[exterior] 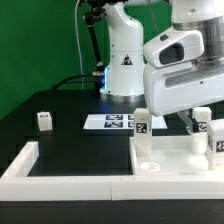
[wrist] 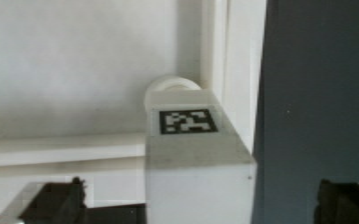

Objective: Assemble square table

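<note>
the tool (wrist: 194, 203) is wide, its fingers (wrist: 43, 200) on either side of a tagged leg (wrist: 194, 150) and touching neither face. that leg stands upright in a corner of the square panel (exterior: 170, 160), against the raised rim. two other legs stand on the panel too, and a loose leg (exterior: 44, 120) sits well apart on the black worktop (exterior: 70, 140), past the marker board (exterior: 108, 123). the step looks like seating this corner leg. next, the tool would close squarely on its sides and twist it home.

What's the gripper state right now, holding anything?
Gripper: open, holding nothing. Its fingers stand on either side of a tagged leg, with gaps on both sides.
</note>
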Tool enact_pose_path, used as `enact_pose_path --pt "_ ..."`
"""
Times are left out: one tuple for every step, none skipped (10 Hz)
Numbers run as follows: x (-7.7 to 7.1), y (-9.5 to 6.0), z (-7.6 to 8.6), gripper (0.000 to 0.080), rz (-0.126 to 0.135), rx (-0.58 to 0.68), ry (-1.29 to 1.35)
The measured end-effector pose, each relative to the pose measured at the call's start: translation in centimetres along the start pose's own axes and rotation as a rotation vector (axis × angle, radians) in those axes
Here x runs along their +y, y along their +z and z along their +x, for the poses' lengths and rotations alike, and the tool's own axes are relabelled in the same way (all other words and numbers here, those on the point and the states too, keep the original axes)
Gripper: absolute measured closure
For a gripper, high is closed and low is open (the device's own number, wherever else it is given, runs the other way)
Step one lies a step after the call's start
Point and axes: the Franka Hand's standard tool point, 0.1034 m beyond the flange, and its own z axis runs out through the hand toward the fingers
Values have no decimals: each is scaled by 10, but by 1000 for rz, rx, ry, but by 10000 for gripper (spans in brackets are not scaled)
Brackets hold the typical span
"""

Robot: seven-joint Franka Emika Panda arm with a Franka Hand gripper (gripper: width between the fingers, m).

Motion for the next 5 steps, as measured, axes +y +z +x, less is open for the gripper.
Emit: enact_pose_path --pt "-1 6 2 150 1 -2 9" --pt "3 9 8 181 3 31 18" --pt "3 9 8 181 3 30 33" --pt "3 9 8 317 3 29 33" --pt "3 9 8 452 3 29 37"
